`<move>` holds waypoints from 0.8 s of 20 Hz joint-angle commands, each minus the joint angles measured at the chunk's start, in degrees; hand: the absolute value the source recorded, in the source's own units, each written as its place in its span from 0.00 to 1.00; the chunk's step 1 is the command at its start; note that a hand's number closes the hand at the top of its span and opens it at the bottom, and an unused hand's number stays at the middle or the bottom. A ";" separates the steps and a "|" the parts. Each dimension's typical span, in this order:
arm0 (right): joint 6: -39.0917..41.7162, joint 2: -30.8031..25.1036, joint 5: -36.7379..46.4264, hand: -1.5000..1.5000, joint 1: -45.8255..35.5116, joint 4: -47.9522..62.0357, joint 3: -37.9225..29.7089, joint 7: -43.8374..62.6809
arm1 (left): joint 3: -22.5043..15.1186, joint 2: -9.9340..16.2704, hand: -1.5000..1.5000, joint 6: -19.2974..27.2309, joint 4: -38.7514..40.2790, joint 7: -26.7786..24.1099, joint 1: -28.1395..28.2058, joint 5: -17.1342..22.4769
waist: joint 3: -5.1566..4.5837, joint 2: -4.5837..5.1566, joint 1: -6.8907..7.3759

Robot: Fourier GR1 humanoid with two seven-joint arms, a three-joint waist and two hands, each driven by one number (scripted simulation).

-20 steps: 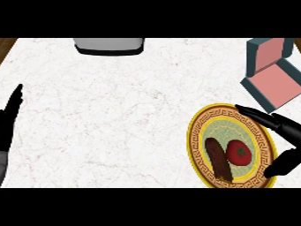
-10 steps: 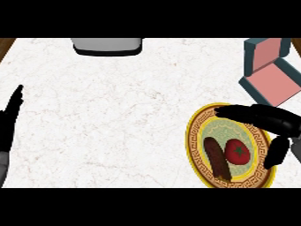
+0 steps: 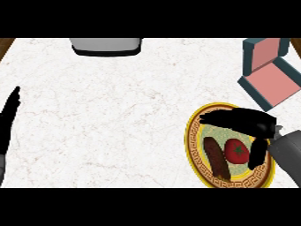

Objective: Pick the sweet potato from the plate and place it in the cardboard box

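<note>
A yellow-rimmed plate (image 3: 193, 132) lies at the counter's right front. On it a long dark brown sweet potato (image 3: 216, 157) lies next to a red tomato (image 3: 237, 150). My right hand (image 3: 247, 122) hovers over the plate's far half, fingers stretched left and thumb hanging down beside the tomato, open and holding nothing. The sweet potato lies just left of and below the hand, apart from it. The cardboard box (image 3: 274, 83), teal outside and pink inside with its lid open, stands at the far right. My left hand (image 3: 1, 128) rests open at the left edge.
A grey appliance (image 3: 106, 46) stands at the counter's far edge, centre left. Dark wooden floor shows past the counter's left and right far corners.
My right hand has moved left and inward over the plate, its fingers now stretched above the plate's far half. The left hand, sweet potato and tomato have stayed in place.
</note>
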 commanded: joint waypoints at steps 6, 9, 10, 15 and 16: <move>5.09 2.54 6.18 0.00 5.14 -7.82 -3.54 2.04 | 2.70 -2.96 0.50 -1.56 2.46 -2.30 -0.72 -2.97 | -0.02 -0.03 -0.44; 6.18 3.53 5.54 0.00 5.42 -8.06 -5.02 0.15 | 5.49 -0.68 0.50 -4.57 1.02 -2.45 1.17 -1.16 | -0.01 -0.08 -0.22; 4.79 3.90 7.14 0.00 4.34 -4.07 -5.47 -3.46 | 4.85 -2.22 0.50 -3.64 0.97 -0.30 -1.39 -2.36 | 0.01 -0.01 -0.16; 8.97 6.53 4.76 0.00 6.20 -11.04 -4.42 1.30 | 3.40 -3.84 0.50 -2.26 -3.87 1.15 2.20 -4.56 | 0.01 -0.10 -0.05; 8.67 5.21 4.23 0.00 8.42 -13.25 -4.93 -0.11 | 5.97 -2.42 0.50 -4.17 2.30 -2.52 -0.13 -3.20 | -0.01 -0.04 -0.38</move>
